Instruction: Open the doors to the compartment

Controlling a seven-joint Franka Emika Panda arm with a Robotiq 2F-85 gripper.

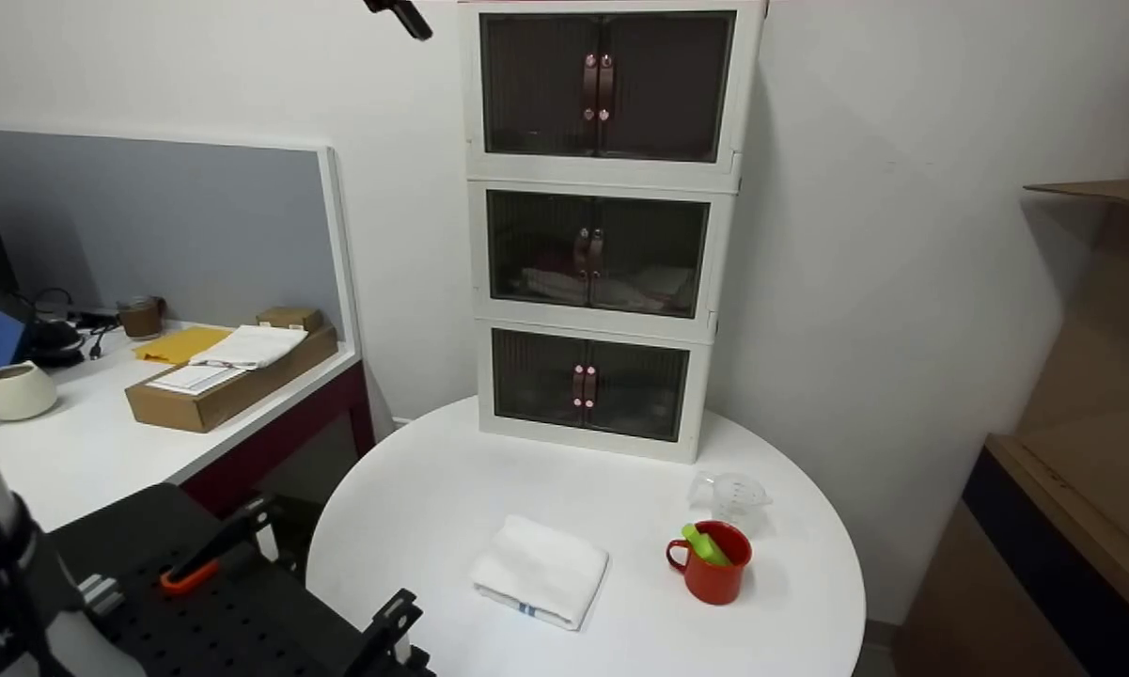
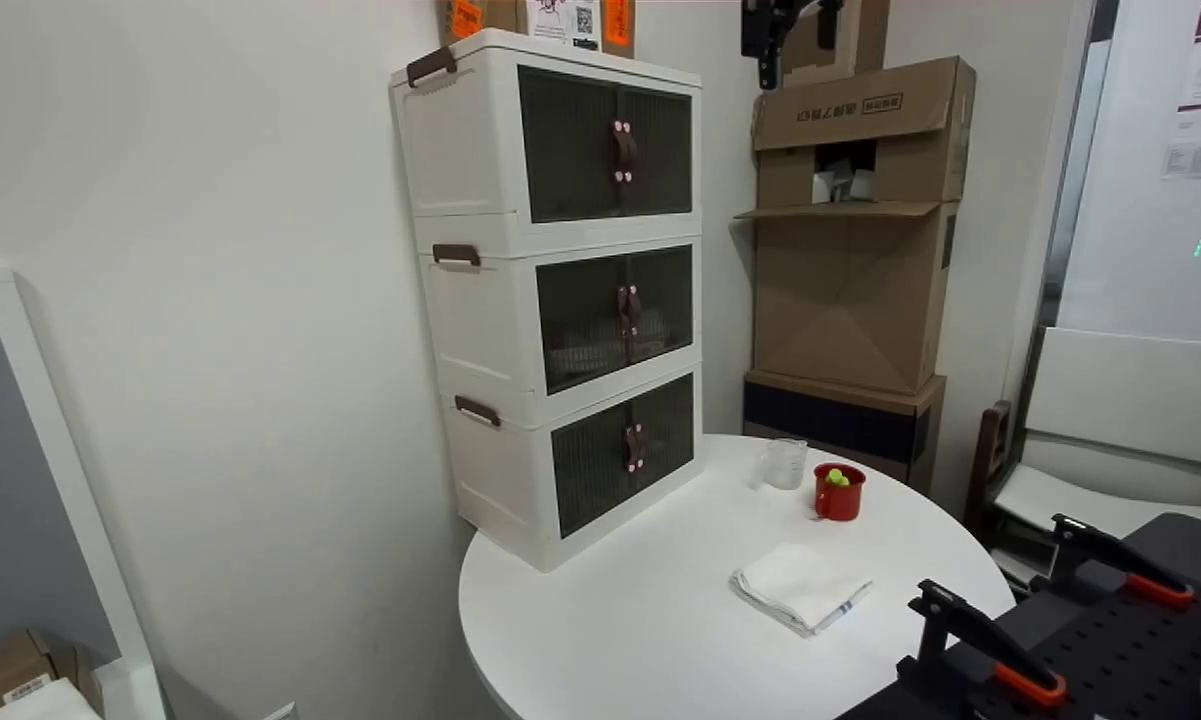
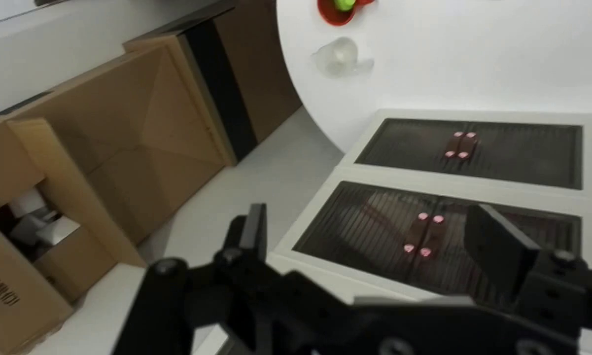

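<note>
Gripper (image 3: 373, 240) is spread super wide with nothing in it, hanging up high, apart from the doors (image 1: 649, 85). Those are closed in both exterior views, fronting the compartment (image 1: 611, 171), top tier of the white cabinet (image 2: 485, 325). Down on the table (image 1: 625, 508) there's a red mug (image 1: 714, 578) and a towel (image 1: 540, 572).

The compartment (image 1: 611, 171) is a white-framed box, upright at the top of a three-tier stack (image 1: 594, 318). On my remote screen I see both its dark, smoky doors (image 1: 639, 89) closed, meeting at a centre seam where two upright brown handles (image 1: 605, 89) sit side by side.
</note>
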